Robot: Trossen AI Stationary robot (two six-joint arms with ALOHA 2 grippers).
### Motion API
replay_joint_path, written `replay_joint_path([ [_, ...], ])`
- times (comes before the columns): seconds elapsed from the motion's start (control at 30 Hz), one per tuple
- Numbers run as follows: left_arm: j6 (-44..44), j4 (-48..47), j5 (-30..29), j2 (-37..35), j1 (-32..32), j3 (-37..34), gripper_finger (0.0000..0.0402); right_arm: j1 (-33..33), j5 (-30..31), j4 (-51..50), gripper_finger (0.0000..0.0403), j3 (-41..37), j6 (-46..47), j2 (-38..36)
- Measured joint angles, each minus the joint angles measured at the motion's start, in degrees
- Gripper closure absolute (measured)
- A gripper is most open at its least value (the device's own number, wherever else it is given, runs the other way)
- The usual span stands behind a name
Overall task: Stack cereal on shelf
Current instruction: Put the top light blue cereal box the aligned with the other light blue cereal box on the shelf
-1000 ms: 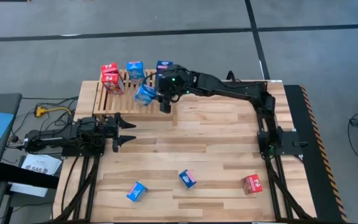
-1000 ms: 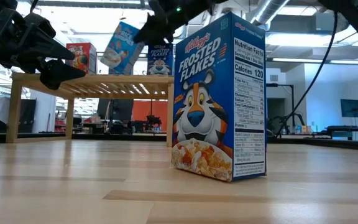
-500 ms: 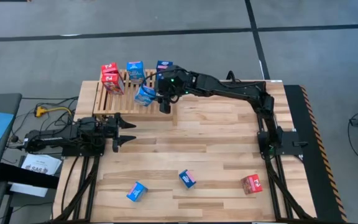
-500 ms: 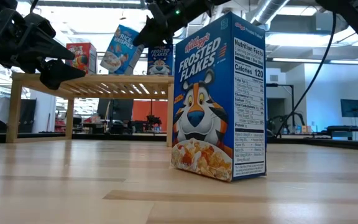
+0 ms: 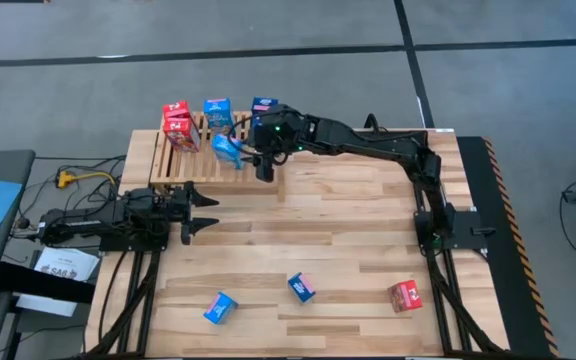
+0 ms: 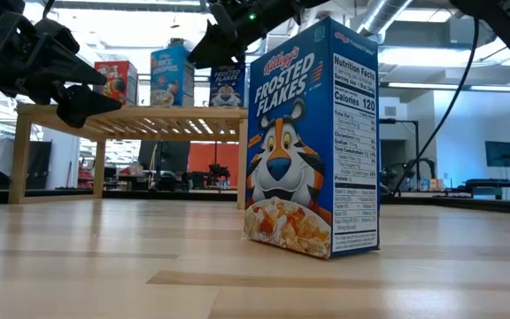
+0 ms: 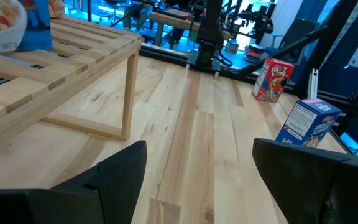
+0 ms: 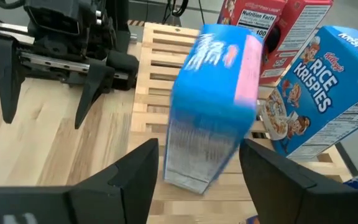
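A plank table [image 5: 348, 240] stands on a grey floor crossed by dark lines; the low view looks level across it into a bright workshop with pipes overhead. The slatted shelf [image 5: 183, 160] sits at the table's far left corner, carrying red cereal boxes [image 5: 177, 125] at its far left end, a Rice Krispies box [image 5: 217, 113] on the far edge, and a blue box [image 5: 228, 148] upright near its right end. The right gripper [image 5: 260, 152] hangs just beside that blue box, its fingers [image 8: 120, 180] spread on either side and apart from the cardboard. The left gripper [image 5: 208, 212] waits near the table's left edge, in front of the shelf, fingers parted and holding nothing. Along the near edge lie a blue box [image 5: 220, 307], a Frosted Flakes box [image 5: 302, 287] and a red box [image 5: 404, 295], well apart from one another. The table's middle planks are bare between shelf and near edge.
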Motion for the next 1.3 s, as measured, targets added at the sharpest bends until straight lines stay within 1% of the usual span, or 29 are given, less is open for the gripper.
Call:
replay_joint_path([
  [0.4, 0.00, 0.00, 0.00, 0.00, 0.02, 0.00, 0.0118, 0.40, 0.44, 0.56, 0.0152, -0.04, 0.11, 0.02],
  [0.5, 0.00, 0.00, 0.00, 0.00, 0.02, 0.00, 0.0118, 0.49, 0.89, -1.96, 0.0152, -0.17, 0.13, -1.04],
  [0.57, 0.00, 0.00, 0.02, -0.01, -0.01, 0.00, 0.0118, 1.02, 2.30, -1.93, 0.0152, -0.03, 0.13, -1.71],
  [0.67, -0.01, 0.00, 0.01, -0.02, 0.02, 0.00, 0.0118, 1.25, 4.02, -5.32, 0.0152, -0.15, 0.96, -3.26],
  [0.8, -0.01, 0.00, 0.00, -0.02, 0.02, 0.00, 0.0118, 2.21, 4.24, -7.71, 0.0152, -0.15, 3.12, -3.98],
  [1.0, 0.00, 0.02, 0.00, -0.02, 0.02, 0.00, 0.0118, 4.54, 5.17, -7.62, 0.0152, -0.11, 5.36, -3.81],
  [1.13, -0.01, 0.00, 0.00, -0.02, 0.02, 0.00, 0.0118, 6.26, 8.20, -6.61, 0.0152, -0.17, 7.17, -3.80],
  [1.2, 0.00, 0.02, 0.00, -0.02, 0.02, 0.00, 0.0118, 7.01, 10.45, -3.87, 0.0152, -1.37, 7.96, -3.82],
  [1.3, 0.00, 0.02, 0.00, -0.02, 0.01, 0.00, 0.0118, 7.70, 11.82, 0.86, 0.0152, -4.09, 9.43, -3.78],
])
